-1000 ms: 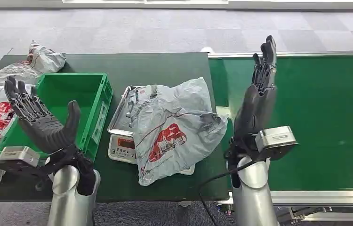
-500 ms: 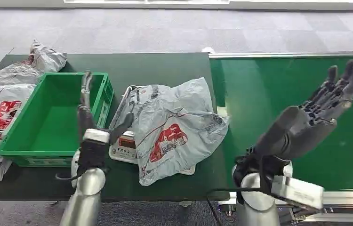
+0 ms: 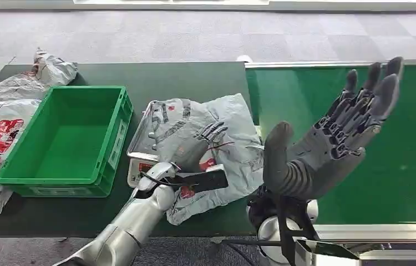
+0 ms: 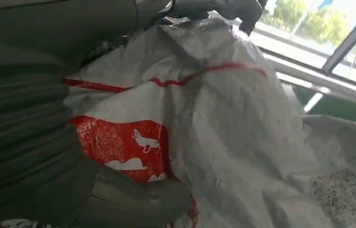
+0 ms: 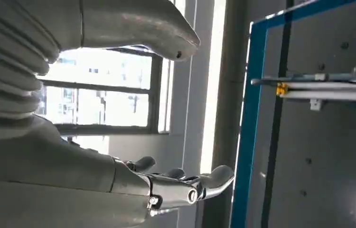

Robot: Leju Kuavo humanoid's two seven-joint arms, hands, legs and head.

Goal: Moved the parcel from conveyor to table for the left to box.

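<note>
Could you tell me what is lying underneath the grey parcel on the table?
The grey parcel lies on a weighing scale: its metal tray and display edge show beside the green crate. The rest is covered. The left hand rests on top.

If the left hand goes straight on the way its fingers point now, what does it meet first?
Probably the grey parcel: the left hand is already over it on the scale, fingers toward the conveyor. Contact is hard to judge.
</note>
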